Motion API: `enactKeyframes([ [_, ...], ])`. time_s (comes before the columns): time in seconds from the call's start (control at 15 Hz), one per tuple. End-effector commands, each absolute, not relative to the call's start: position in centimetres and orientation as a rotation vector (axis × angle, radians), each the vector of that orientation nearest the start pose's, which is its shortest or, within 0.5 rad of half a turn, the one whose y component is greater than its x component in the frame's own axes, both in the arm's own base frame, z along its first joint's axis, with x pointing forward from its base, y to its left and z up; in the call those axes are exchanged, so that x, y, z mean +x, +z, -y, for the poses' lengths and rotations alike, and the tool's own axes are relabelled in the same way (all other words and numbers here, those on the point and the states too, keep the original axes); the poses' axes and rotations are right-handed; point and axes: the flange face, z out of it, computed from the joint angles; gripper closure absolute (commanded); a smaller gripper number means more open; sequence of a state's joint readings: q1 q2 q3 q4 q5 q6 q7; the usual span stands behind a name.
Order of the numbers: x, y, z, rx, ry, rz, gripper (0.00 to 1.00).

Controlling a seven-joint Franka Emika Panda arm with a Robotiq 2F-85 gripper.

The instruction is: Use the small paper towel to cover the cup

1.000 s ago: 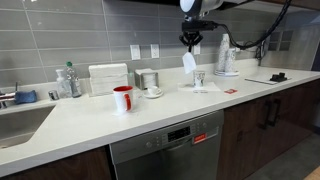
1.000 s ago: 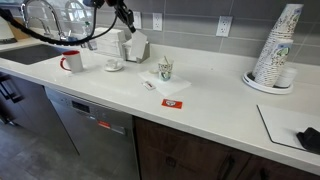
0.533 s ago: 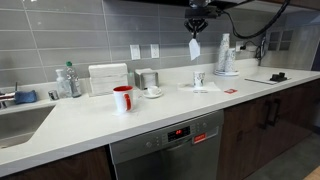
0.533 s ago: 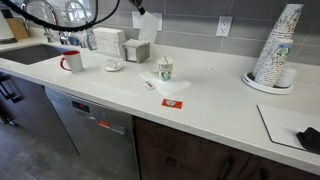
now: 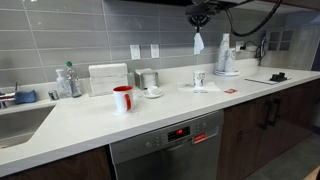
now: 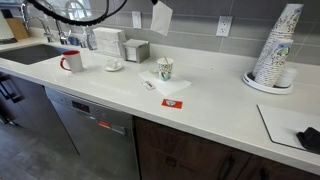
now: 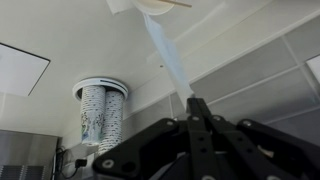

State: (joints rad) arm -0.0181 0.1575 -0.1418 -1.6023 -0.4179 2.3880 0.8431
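My gripper (image 5: 199, 20) is high above the counter, shut on the top edge of the small paper towel (image 5: 198, 42), which hangs limp below it. The towel also shows in an exterior view (image 6: 161, 17) and in the wrist view (image 7: 168, 58), running out from between my shut fingers (image 7: 193, 101). The cup (image 5: 199, 79) stands upright on the counter below, on the larger flat white sheet (image 5: 206, 88). It shows in both exterior views (image 6: 165, 69). The towel hangs well above the cup and does not touch it.
A red mug (image 5: 122, 98) and a white cup on a saucer (image 5: 153, 92) stand on the counter. A napkin box (image 5: 108, 78) and a tall stack of paper cups (image 6: 277, 50) are at the back. A red packet (image 6: 172, 102) lies near the cup. A sink (image 5: 15, 122) is at one end.
My gripper has risen from well above the cup to high above the counter, carrying the paper towel up with it. The cup has not moved.
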Motion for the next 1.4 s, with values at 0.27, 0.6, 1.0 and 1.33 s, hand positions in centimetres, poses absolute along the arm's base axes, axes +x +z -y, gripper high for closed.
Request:
enactKeyframes([
  [0.27,70.3,57.0,11.4,-3.000,-1.114,-1.314,1.00],
  [0.6,72.2,53.4,11.6,-3.131,-1.061,-1.403,1.00],
  [1.0,73.2,50.3,11.7,-3.270,-1.079,-1.526,1.00],
  [1.33,74.0,47.7,11.0,-3.389,-1.058,-1.499,1.00],
])
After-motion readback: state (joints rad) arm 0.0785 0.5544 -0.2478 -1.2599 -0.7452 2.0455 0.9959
